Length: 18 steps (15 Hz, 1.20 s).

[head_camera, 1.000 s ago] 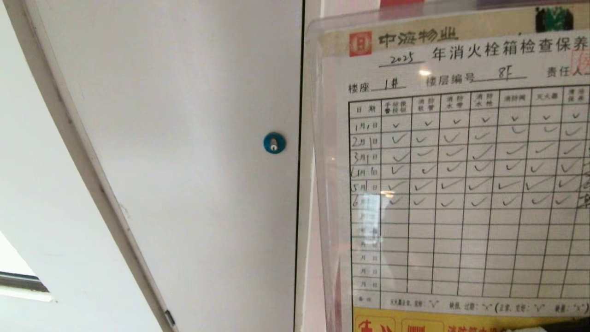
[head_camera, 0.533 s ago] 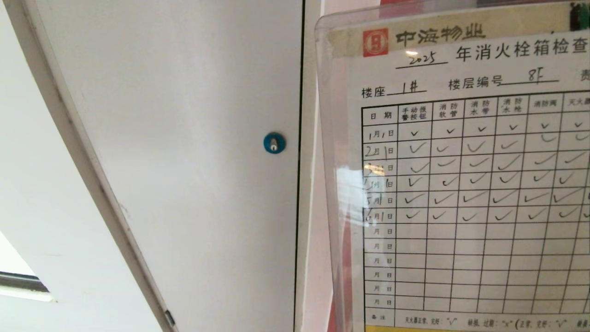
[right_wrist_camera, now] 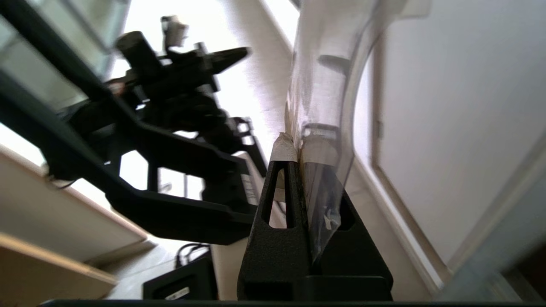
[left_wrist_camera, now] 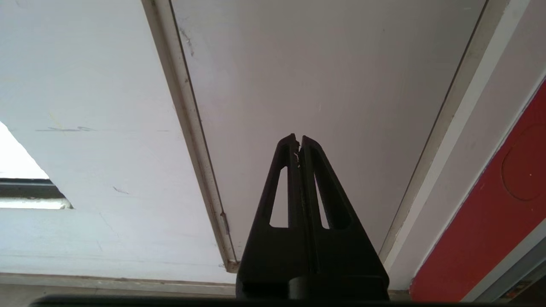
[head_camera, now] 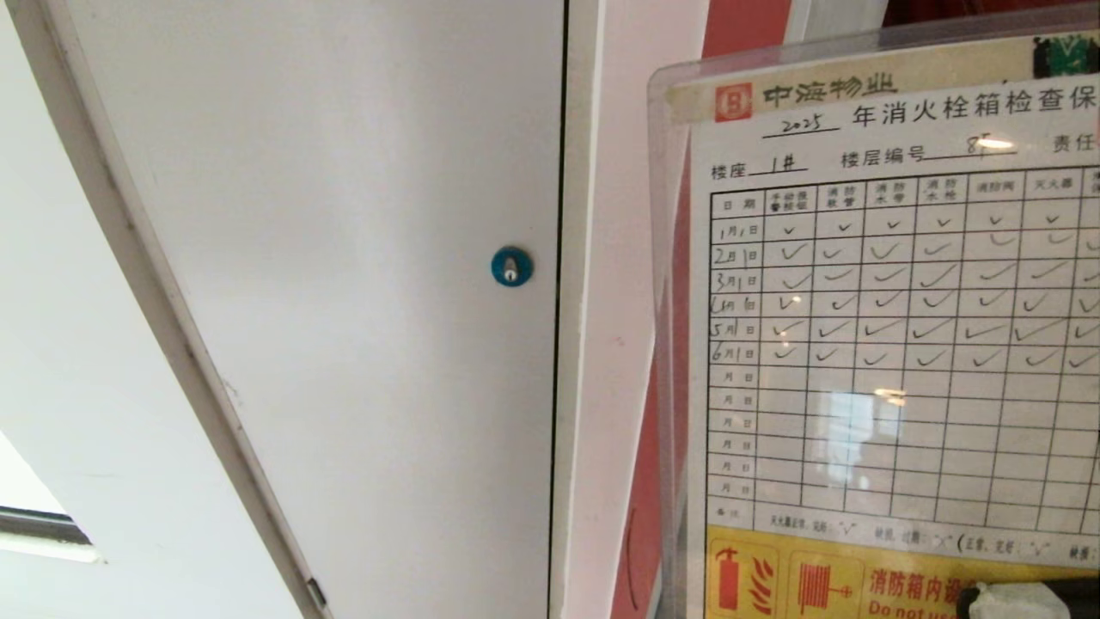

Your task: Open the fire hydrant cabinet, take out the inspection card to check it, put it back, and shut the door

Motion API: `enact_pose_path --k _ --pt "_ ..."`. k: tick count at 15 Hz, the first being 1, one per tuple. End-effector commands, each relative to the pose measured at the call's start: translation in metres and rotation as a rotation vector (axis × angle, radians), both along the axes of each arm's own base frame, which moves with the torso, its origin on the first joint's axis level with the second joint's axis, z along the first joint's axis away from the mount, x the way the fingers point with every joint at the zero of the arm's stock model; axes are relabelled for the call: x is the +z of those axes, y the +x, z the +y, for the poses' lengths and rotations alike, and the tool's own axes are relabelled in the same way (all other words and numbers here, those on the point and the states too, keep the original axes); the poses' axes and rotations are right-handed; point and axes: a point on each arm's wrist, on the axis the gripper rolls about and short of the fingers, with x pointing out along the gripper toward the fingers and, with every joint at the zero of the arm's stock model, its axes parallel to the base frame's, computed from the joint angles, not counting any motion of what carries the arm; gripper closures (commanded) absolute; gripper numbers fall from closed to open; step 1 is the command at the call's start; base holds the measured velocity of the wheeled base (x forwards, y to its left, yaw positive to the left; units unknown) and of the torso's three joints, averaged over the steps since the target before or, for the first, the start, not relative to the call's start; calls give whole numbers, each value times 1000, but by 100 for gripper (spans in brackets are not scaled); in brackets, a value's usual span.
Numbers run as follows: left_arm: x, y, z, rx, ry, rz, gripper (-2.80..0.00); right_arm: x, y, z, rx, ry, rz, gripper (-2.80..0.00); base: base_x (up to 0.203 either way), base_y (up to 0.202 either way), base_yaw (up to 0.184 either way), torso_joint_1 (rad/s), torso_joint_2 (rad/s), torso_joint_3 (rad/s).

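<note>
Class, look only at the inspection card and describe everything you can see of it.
The inspection card is a pale printed sheet in a clear glossy plastic sleeve, held upright before the head camera. It bears a red logo, Chinese headings, a ruled grid with six rows of handwritten ticks, and a yellow band with red pictograms below. Its right side runs out of view. The right hand is shut on its lower edge; the sleeve bows above it.

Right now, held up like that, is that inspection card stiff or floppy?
Probably bendy: in the right wrist view the inspection card curves above the right tool. Likely slippery too, since its clear sleeve shows glare. It looks thin, so probably light.
</note>
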Motion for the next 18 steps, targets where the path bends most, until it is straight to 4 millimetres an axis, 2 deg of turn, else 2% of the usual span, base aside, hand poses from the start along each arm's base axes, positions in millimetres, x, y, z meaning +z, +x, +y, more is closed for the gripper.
enact_pose_path --k 1,6,8,10,13,15,18 --pt "0 0 0 0 0 1 0 8 -8 -8 -44 10 -22 0 0 0 0 0 0 0" --pt "0 0 0 0 0 1 0 30 -37 -36 -217 -44 -37 0 0 0 0 0 0 0" --pt "0 0 0 0 0 1 0 35 -51 -49 -290 -107 -36 0 0 0 0 0 0 0" --pt "0 0 0 0 0 1 0 37 -59 -60 -437 -211 -52 0 0 0 0 0 0 0" --pt "0 0 0 0 0 1 0 34 -62 -70 -649 -420 -188 0 0 0 0 0 0 0" --pt "0 0 0 0 0 4 0 39 -62 -76 -773 -553 -306 0 0 0 0 0 0 0" --pt "0 0 0 0 0 1 0 52 -66 -82 -831 -747 -453 0 0 0 0 0 0 0"
